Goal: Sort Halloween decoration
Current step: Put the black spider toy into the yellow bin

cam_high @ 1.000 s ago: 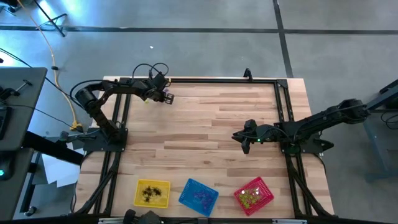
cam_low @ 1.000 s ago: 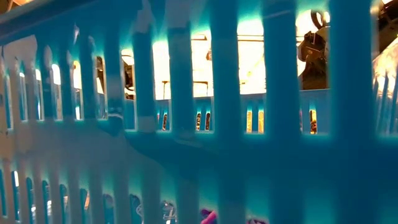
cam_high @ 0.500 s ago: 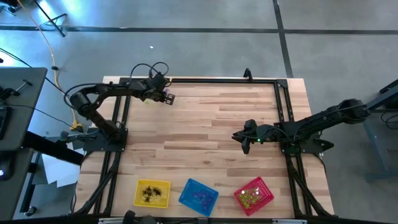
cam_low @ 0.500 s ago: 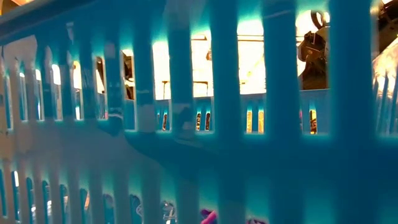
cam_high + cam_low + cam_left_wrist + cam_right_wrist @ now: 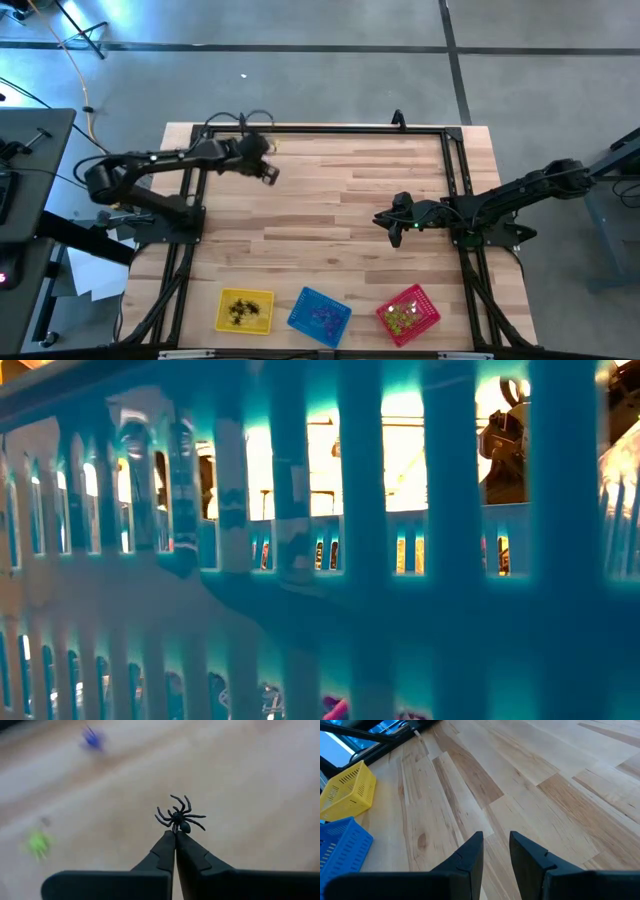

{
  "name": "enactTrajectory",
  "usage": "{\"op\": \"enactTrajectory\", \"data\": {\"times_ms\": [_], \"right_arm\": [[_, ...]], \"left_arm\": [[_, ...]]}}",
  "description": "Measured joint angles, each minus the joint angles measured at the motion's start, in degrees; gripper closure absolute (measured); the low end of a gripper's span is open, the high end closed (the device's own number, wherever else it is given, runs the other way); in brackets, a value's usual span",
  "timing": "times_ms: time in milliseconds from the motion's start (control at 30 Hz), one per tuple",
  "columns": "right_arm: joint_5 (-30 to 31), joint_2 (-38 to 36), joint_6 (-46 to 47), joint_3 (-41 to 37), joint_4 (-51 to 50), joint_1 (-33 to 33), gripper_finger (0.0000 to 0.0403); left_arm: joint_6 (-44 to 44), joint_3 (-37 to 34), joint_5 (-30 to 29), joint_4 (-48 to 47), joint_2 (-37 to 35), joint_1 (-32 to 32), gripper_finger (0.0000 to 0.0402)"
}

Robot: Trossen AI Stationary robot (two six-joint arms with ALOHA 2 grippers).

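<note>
My left gripper (image 5: pixel 268 171) hangs over the table's far left part, shut on one Halloween decoration, a tiny black spider (image 5: pixel 179 816). Two more decorations lie blurred on the wood below it, a purple-blue one (image 5: pixel 91 738) and a yellow-green one (image 5: pixel 37 842). My right gripper (image 5: pixel 383 220) waits over the right middle of the table, open, with only bare wood between its fingers (image 5: pixel 470 852). Other decorations lie in the yellow basket (image 5: pixel 245 310), the blue basket (image 5: pixel 320 313) and the red basket (image 5: pixel 408 312) at the near edge. My left gripper pinches the black spider at one side of its body, by the legs there (image 5: pixel 175 827), between its two fingertips (image 5: pixel 167 842). The fingers slant down from above. The spider sticks out beyond the tips, lifted clear of the table.
The three baskets stand in a row along the near edge. The blue basket's mesh wall (image 5: pixel 320 610) fills the low view. A black frame (image 5: pixel 350 130) runs around the table. The wooden middle (image 5: pixel 330 200) carries nothing.
My left gripper has risen from the table's far left part and come a little toward the near edge, while that arm's elbow swung out toward the table's left.
</note>
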Motion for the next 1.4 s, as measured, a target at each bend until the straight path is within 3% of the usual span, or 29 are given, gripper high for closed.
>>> {"op": "enactTrajectory", "data": {"times_ms": [167,400,567,733,1033,1233,1400], "right_arm": [[0.0,0.0,0.0,0.0,0.0,0.0,0.0311],[0.0,0.0,0.0,0.0,0.0,0.0,0.0311],[0.0,0.0,0.0,0.0,0.0,0.0,0.0311],[0.0,0.0,0.0,0.0,0.0,0.0,0.0311],[0.0,0.0,0.0,0.0,0.0,0.0,0.0311],[0.0,0.0,0.0,0.0,0.0,0.0,0.0311],[0.0,0.0,0.0,0.0,0.0,0.0,0.0311]], "left_arm": [[-10.7,0.0,-4.3,-8.9,-5.0,-15.2,0.0401],[-34.4,0.0,-11.5,-12.4,-9.6,-41.6,0.0401],[-52.2,0.7,-17.6,-12.6,-8.2,-57.7,0.0401],[-67.5,4.1,-20.6,-13.0,-2.2,-70.0,0.0401],[-85.0,23.3,-16.3,-28.3,16.9,-82.5,0.0401],[-88.8,35.5,-8.7,-36.0,26.2,-85.7,0.0395],[-88.8,39.4,-4.6,-35.7,30.5,-86.3,0.0381]]}}
